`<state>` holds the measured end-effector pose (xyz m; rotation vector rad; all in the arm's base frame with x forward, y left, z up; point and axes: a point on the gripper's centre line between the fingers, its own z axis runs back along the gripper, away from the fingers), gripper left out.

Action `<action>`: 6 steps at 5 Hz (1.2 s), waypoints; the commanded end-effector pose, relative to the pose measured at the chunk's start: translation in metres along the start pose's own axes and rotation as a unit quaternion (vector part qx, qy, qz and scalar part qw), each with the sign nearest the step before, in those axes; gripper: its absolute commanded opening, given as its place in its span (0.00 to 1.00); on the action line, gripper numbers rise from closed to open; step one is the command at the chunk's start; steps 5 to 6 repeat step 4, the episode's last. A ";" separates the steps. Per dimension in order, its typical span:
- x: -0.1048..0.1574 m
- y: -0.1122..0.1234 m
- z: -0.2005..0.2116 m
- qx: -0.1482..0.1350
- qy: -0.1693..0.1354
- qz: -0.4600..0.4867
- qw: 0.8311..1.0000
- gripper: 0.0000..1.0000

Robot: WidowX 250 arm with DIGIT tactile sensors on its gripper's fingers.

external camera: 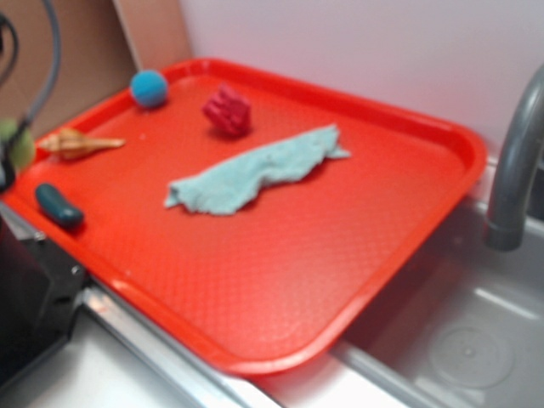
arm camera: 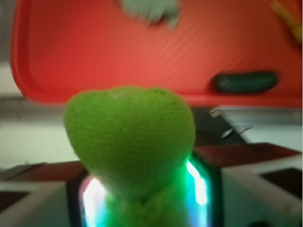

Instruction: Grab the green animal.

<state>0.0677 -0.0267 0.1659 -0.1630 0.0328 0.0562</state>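
Observation:
The green animal (arm camera: 130, 137) fills the wrist view, its ribbed green head up and its fuzzy body pinched low between the two lit fingers (arm camera: 199, 184). My gripper (arm camera: 144, 191) is shut on it and holds it off the near left edge of the red tray (arm camera: 118, 52). In the exterior view the green animal (external camera: 17, 143) is a small blurred patch at the far left edge. The gripper (external camera: 5, 166) there is mostly cut off by the frame.
On the red tray (external camera: 340, 255) lie a light-blue rag (external camera: 255, 170), a blue ball (external camera: 149, 87), a red lump (external camera: 227, 110), a tan shell (external camera: 76, 143) and a dark teal bean (external camera: 58, 206). A grey faucet (external camera: 514, 170) rises over the sink (external camera: 459, 340) at right.

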 end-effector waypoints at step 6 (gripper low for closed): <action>0.085 -0.009 0.032 0.074 0.019 -0.009 0.997 0.00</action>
